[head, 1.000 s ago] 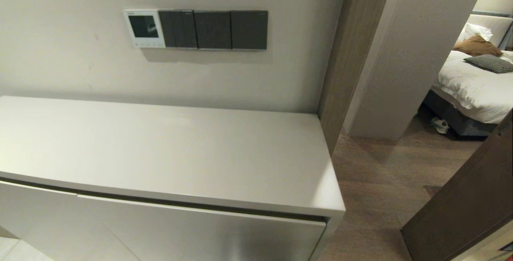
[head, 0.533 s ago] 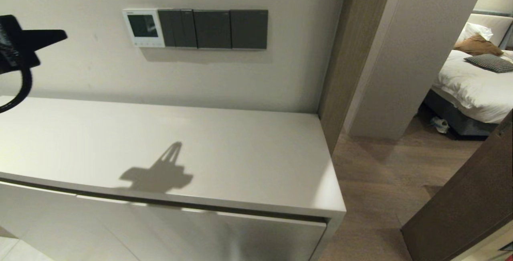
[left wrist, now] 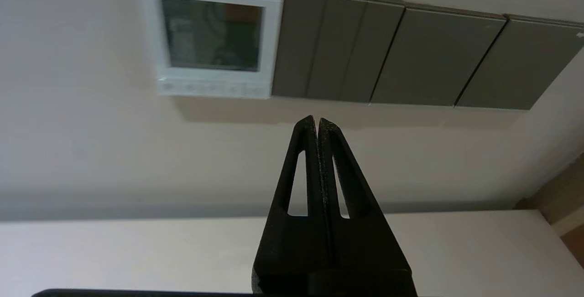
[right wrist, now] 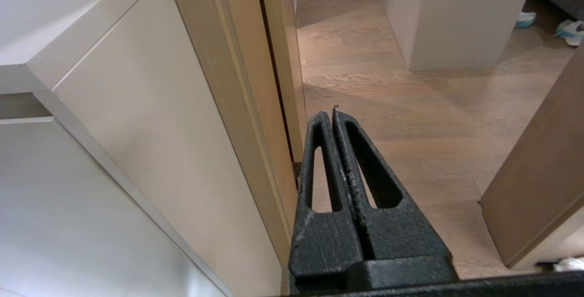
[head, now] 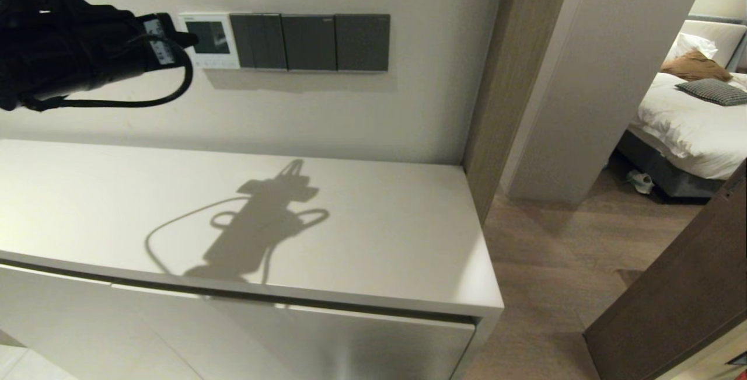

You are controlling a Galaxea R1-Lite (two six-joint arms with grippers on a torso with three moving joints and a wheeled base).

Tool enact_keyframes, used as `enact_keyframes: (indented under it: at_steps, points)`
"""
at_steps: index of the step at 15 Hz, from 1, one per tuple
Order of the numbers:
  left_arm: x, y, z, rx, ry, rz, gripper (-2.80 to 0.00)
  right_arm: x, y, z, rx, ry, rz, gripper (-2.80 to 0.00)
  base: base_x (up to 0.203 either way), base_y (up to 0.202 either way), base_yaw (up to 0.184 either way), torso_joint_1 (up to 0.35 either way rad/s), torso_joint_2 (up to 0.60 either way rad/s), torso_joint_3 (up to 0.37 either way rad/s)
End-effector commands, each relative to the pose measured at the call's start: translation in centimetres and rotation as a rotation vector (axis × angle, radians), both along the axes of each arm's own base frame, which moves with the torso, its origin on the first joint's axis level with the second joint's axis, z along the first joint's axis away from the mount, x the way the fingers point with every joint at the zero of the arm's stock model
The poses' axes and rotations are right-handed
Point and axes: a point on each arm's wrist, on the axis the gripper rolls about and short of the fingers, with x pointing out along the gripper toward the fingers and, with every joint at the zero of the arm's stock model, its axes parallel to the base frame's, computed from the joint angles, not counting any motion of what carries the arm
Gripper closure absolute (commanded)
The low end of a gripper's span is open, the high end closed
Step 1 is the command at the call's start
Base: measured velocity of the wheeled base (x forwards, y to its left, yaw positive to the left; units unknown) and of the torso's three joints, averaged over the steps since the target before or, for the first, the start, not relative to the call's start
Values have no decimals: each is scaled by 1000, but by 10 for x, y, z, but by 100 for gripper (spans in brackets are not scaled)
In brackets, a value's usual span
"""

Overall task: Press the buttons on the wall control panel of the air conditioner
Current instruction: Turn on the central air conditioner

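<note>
The air conditioner's control panel [head: 211, 41] is a white wall unit with a dark screen and a row of small buttons [left wrist: 212, 89] along its lower edge; it also shows in the left wrist view [left wrist: 209, 41]. My left gripper [head: 188, 39] is shut and empty, raised in front of the wall at the panel's left edge. In the left wrist view its tip [left wrist: 315, 121] points at the bare wall just below the grey switches, apart from the buttons. My right gripper [right wrist: 332, 113] is shut and empty, parked low beside the cabinet, out of the head view.
Three dark grey switch plates [head: 309, 42] sit right of the panel. A white cabinet top [head: 362, 234] runs below the wall. A wooden door frame [head: 496, 76] stands at the right, with a bedroom and bed [head: 688, 117] beyond.
My left arm has come in from the left edge, risen and moved right, its tip now at the panel's left edge. Its shadow on the cabinet top has grown and shifted right.
</note>
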Motion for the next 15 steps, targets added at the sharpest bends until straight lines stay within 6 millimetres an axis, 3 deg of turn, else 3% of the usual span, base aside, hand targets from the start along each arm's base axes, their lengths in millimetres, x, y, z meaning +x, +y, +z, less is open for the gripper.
enact_keyframes:
  at_steps: [1,15]
  points:
    - [30,-14,-18,8,48,-26,0,0,0,0,-1,3,1,0,0,0,0,0,0,0]
    - [78,-20,-35,-13,28,-4,0,0,0,0,-1,3,1,0,0,0,0,0,0,0]
